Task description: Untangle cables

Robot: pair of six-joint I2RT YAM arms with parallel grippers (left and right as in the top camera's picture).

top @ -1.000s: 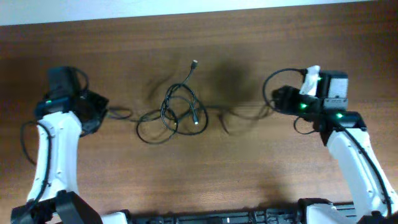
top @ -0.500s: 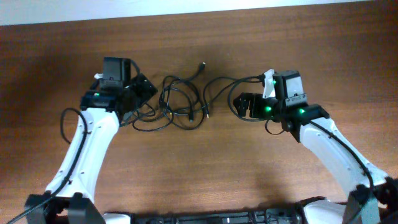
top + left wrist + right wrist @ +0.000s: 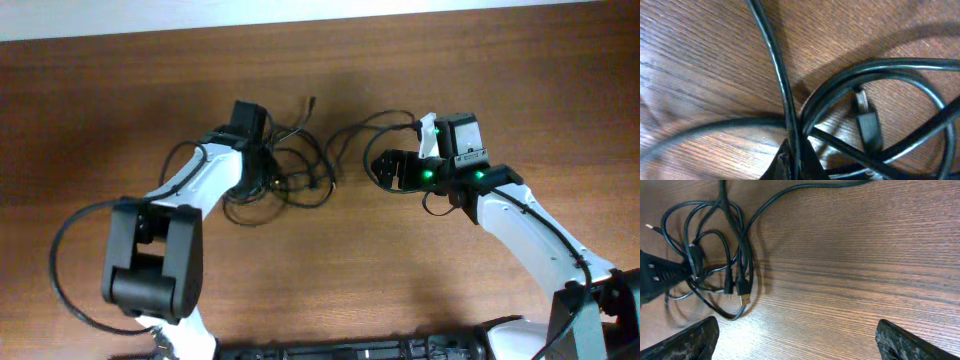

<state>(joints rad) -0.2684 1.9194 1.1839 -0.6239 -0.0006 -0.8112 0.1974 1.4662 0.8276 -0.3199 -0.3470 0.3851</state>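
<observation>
The left gripper [image 3: 792, 161] is pinched tight on one strand of the cables [image 3: 295, 172] (its tips meet low in the wrist view), buried in the tangle mid-table [image 3: 320, 280]. The right gripper [image 3: 386, 168] gapes wide, empty, just beside that tangle.

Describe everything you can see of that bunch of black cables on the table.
The cables are thin, glossy black cords looped over one another in a loose tangle, lying on the wooden table. One strand arcs away from the bunch. Small plugs show, one with a metal tip. The left gripper sits among the loops, grip unclear; the open right gripper touches nothing.
</observation>
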